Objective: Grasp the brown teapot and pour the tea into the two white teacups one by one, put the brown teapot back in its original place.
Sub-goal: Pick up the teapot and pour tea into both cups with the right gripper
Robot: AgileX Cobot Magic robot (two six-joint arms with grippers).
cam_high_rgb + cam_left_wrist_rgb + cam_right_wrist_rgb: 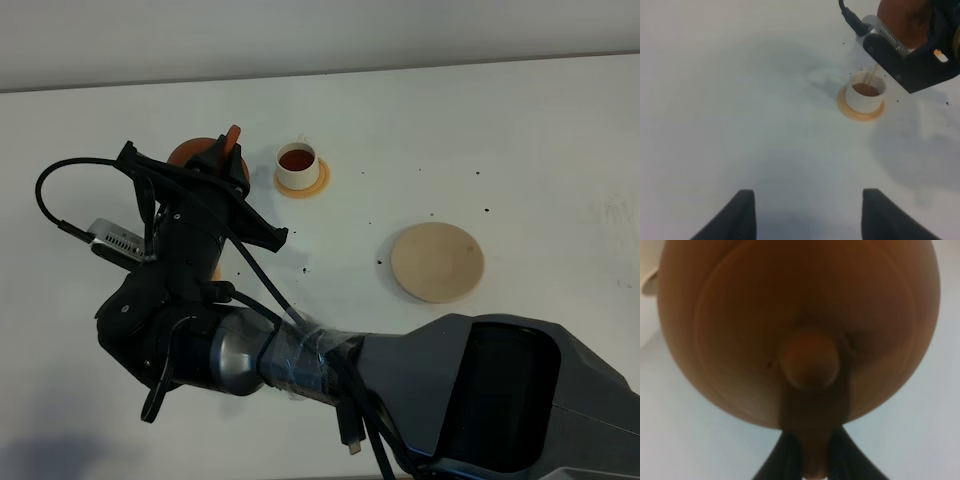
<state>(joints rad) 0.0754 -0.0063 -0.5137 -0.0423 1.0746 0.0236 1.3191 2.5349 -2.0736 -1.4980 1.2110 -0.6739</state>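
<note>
The brown teapot fills the right wrist view, lid knob toward the camera. My right gripper is shut on its loop handle. In the high view the right arm reaches across to the far left and holds the teapot tilted above the table. The left wrist view shows a thin stream of tea falling from the teapot into a white teacup on an orange coaster. The other white teacup, holding tea, stands on its coaster to the right. My left gripper hangs open over bare table.
The pale beige disc lies bare at the middle right of the white table. Dark specks dot the surface between the disc and the cups. The right arm's bulky links and cables cover the near middle and right of the table.
</note>
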